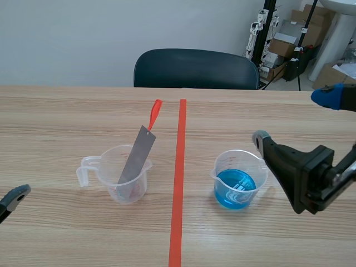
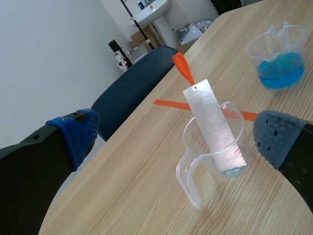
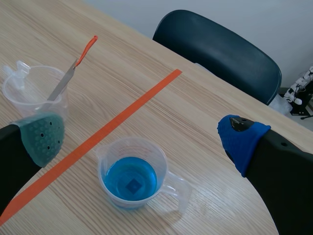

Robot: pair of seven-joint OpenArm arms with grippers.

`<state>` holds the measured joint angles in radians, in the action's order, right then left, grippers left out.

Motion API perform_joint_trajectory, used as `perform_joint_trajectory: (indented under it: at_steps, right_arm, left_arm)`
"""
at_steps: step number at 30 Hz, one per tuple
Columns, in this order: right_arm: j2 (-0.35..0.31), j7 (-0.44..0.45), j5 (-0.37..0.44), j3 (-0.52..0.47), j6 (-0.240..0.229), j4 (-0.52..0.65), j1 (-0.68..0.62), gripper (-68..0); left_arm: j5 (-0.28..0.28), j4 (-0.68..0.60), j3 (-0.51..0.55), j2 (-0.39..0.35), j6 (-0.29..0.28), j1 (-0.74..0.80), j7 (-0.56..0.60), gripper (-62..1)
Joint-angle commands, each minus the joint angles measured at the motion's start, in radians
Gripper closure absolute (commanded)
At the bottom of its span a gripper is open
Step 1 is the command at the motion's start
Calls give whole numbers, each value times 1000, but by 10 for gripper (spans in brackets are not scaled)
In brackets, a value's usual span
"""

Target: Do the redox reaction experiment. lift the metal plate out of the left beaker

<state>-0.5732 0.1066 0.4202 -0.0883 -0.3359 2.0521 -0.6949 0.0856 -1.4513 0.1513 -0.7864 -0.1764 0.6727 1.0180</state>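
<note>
Bright, even light throughout; shadows faint and soft-edged.

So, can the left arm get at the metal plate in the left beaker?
Probably yes: the left gripper is open, and the metal plate leans out of the beaker ahead, nothing between.

Metal plate (image 1: 135,161): thin grey metal, matt, smooth. Left beaker (image 1: 108,179) and right beaker (image 1: 238,161): clear glossy plastic. Surface (image 1: 61,117): pale wood grain, matt. Chair (image 1: 194,68) behind the surface: dark, smooth, slight sheen.
</note>
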Motion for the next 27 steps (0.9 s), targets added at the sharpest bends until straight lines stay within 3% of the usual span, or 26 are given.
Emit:
perform_joint_trajectory:
  at_steps: [1,18,27]
  right_arm:
    - [-24,15,11,22,5,-23,40,-679]
    - [-50,88,41,247,5,-231,262,-679]
    - [-49,86,244,363,5,-306,385,-679]
  left_arm:
    - [-14,-16,8,5,2,3,9,-623]
    - [-14,-15,8,8,1,6,-24,-623]
    - [-14,-15,8,8,-11,6,-25,-623]
